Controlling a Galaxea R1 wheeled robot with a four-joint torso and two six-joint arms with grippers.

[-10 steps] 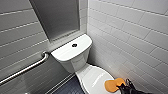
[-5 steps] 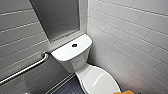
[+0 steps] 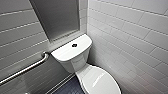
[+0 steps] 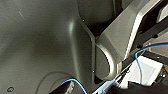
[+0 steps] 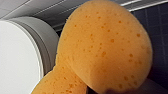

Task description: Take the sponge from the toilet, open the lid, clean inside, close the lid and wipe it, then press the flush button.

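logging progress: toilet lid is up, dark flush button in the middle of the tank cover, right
No: the head view shows the lid down and closed, not up. The dark flush button does sit in the middle of the tank cover.

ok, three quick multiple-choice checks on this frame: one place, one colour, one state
1. Where does the flush button sit?
A) in the middle of the tank cover
B) on the wall
C) on the floor

2. What colour is the sponge?
A) green
B) orange
C) white

3. How is the lid?
A) down
B) raised upright
C) taken off

Answers:
1 A: in the head view the dark dot sits mid-cover.
2 B: in the right wrist view it is orange and pored.
3 A: its glossy white oval lies flat, closed.
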